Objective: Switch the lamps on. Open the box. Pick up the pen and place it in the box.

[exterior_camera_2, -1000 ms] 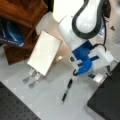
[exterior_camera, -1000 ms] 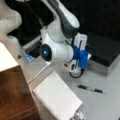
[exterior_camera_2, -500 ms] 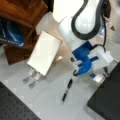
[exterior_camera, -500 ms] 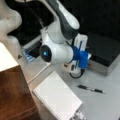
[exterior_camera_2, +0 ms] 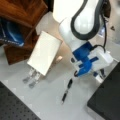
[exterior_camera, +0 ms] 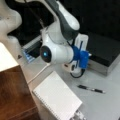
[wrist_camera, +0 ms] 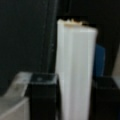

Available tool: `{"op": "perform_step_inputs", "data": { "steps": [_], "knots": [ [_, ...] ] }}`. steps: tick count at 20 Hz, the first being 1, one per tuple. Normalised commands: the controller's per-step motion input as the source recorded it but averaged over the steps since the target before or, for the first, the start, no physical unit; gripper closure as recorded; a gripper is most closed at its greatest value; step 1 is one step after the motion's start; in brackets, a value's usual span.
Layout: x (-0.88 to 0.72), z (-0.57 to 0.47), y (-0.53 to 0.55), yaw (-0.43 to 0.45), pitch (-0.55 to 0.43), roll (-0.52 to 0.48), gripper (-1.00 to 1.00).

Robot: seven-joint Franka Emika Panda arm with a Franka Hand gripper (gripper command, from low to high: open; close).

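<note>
The box [exterior_camera: 107, 48] is a wide, flat black case at a front view's right, and it fills a lower right corner [exterior_camera_2: 107, 100]; its lid lies flat. My gripper [exterior_camera: 75, 71] [exterior_camera_2: 98, 75], under a blue mount, is at the box's pale front edge. In the wrist view the gripper [wrist_camera: 75, 77] has its two black fingers [wrist_camera: 42, 97] pressed against both sides of a pale upright bar [wrist_camera: 76, 62], which looks like a handle on the box. The thin black pen [exterior_camera: 91, 89] [exterior_camera_2: 67, 90] lies loose on the grey table, apart from the gripper.
A white notepad [exterior_camera: 57, 97] [exterior_camera_2: 45, 52] lies near the pen. A brown wooden block [exterior_camera: 15, 92] [exterior_camera_2: 22, 12] stands beside it. A white cable [exterior_camera: 37, 73] runs across the table. The arm's big white body [exterior_camera: 57, 47] hangs over the middle.
</note>
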Motion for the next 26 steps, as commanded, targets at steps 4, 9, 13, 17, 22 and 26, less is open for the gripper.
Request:
{"op": "perform_step_inputs", "data": {
  "steps": [4,9,13,17,22,26],
  "knots": [
    [-0.06,-0.01,-0.19,-0.174,0.029,-0.011,1.00],
    [-0.07,0.15,-0.21,-0.153,0.105,-0.075,1.00],
    [-0.06,0.25,-0.19,-0.109,0.125,-0.139,1.00],
    [-0.06,0.20,-0.15,-0.071,0.108,-0.232,1.00],
    [-0.08,0.21,-0.14,0.001,0.085,-0.282,1.00],
    [-0.08,0.32,-0.12,0.140,0.076,-0.325,1.00]
  ]
}}
